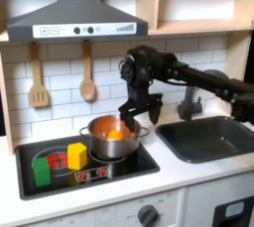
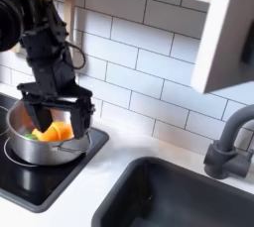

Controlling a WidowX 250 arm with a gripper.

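Observation:
A steel pot (image 1: 111,142) stands on the right side of the black toy stove (image 1: 40,185), holding orange food (image 1: 116,132). In the second exterior view the pot (image 2: 45,146) shows an orange piece (image 2: 58,131) and a green bit (image 2: 38,135) inside. My black gripper (image 1: 140,115) hangs just over the pot's right rim, fingers spread and pointing down. In the second exterior view the gripper (image 2: 50,118) straddles the pot's opening, open, with nothing between its fingers.
A green block (image 1: 42,170) and a yellow block (image 1: 76,156) sit on the stove's left. A spatula (image 1: 38,82) and wooden spoon (image 1: 87,77) hang on the tiled wall. A dark sink (image 1: 210,138) with a faucet (image 2: 230,144) lies to the first exterior view's right.

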